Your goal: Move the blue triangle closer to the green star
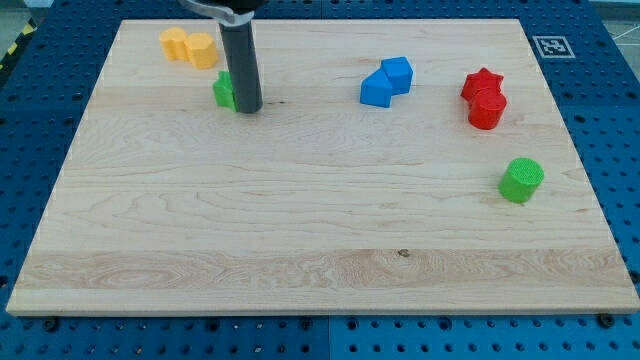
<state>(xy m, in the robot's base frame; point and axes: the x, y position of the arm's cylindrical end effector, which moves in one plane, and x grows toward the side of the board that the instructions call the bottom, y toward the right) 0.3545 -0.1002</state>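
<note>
My tip [248, 108] rests on the board at the upper left. It stands right against a green block [224, 90], which the rod partly hides; this looks like the green star. Two blue blocks touch each other at the upper middle. The lower left one [376, 90] looks like the blue triangle and the upper right one [397, 72] like a cube. The blue pair lies well to the view's right of my tip.
Two yellow blocks [188, 46] sit at the top left, above the green block. A red star [482, 84] touches a red cylinder [486, 112] at the right. A green cylinder [521, 180] stands lower right. The wooden board [300, 230] lies on a blue pegboard.
</note>
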